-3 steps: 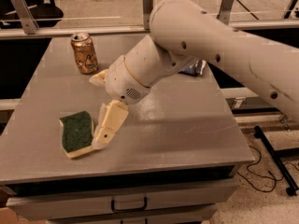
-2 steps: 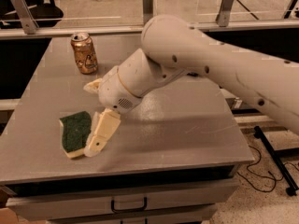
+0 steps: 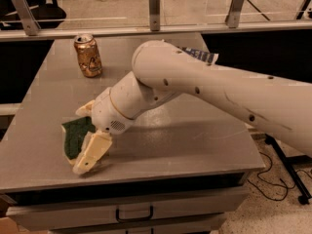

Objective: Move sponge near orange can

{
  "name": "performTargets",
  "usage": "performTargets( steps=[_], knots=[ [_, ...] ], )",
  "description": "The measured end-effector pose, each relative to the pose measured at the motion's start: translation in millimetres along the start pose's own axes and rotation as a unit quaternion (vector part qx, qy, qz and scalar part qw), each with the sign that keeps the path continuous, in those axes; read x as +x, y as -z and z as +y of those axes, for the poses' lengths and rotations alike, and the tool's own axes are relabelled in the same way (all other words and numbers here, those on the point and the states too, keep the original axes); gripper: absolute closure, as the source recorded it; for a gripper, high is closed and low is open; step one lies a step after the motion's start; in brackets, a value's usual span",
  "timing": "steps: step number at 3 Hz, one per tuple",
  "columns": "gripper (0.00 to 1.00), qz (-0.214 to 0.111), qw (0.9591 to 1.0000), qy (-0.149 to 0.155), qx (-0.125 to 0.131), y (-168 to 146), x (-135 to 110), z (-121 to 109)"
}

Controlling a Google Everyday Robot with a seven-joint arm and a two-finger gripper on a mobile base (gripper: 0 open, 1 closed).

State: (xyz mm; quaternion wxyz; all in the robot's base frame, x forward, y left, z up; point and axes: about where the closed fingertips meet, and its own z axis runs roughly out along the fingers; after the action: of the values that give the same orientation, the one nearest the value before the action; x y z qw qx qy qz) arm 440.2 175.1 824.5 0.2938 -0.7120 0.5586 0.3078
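The sponge (image 3: 76,132), dark green on top with a pale yellow base, lies flat near the table's front left. My gripper (image 3: 81,140) is down at the sponge with its fingers spread. One finger (image 3: 91,152) is at the sponge's near side and the other (image 3: 86,108) at its far side. The wrist covers the sponge's right part. The orange can (image 3: 88,55) stands upright at the table's far left, well apart from the sponge.
The grey table (image 3: 195,145) has a front edge just below the sponge and drawers underneath. A dark blue snack bag (image 3: 201,55) peeks out behind my arm at the far right. A railing with metal posts (image 3: 154,8) runs behind the table.
My gripper has moved left and down from beside the sponge, and its fingers now stand on either side of it. The sponge and the can have not moved.
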Motion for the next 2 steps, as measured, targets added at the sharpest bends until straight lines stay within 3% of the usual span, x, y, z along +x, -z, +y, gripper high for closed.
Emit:
performTargets(
  steps=[1, 2],
  knots=[
    [0.41, -0.001, 0.9999, -0.003, 0.015, 3, 6, -4],
    [0.65, 0.005, 0.9979, -0.003, 0.064, 41, 8, -23]
  ],
)
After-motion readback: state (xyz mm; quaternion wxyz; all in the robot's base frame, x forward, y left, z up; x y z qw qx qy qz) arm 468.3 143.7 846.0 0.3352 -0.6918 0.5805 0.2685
